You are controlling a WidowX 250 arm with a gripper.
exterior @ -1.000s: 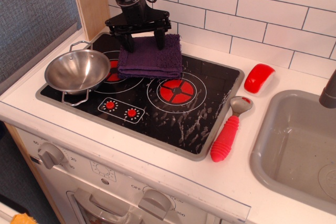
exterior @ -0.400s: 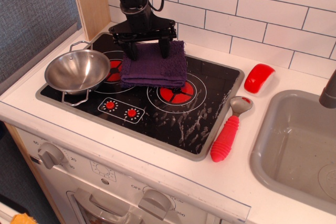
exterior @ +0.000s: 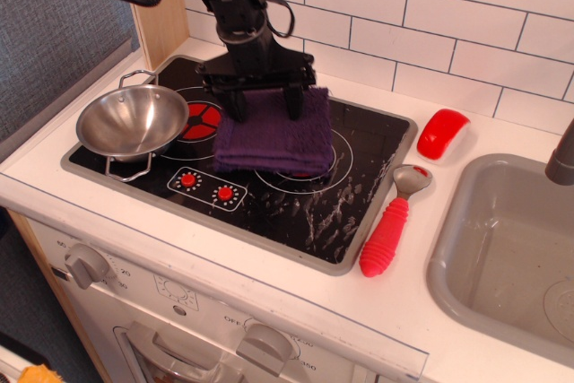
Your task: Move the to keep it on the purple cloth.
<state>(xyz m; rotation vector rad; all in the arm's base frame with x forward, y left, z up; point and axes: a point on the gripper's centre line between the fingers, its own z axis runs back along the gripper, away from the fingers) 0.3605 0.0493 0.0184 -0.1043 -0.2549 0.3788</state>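
Purple cloth [exterior: 276,136] lying flat over right burner [exterior: 316,166], clear of steel bowl [exterior: 133,119] to the left. Gripper [exterior: 265,103] spread wide, fingers [exterior: 293,100] pressing the cloth's far edge; cloth extends toward stove front.

Bright even light, glare on steel bowl [exterior: 133,120], sharp focus

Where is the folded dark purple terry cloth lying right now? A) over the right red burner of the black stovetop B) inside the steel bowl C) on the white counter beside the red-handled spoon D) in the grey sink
A: the folded dark purple terry cloth lies flat on the black stovetop, covering most of the right red burner, with the gripper at its back edge.
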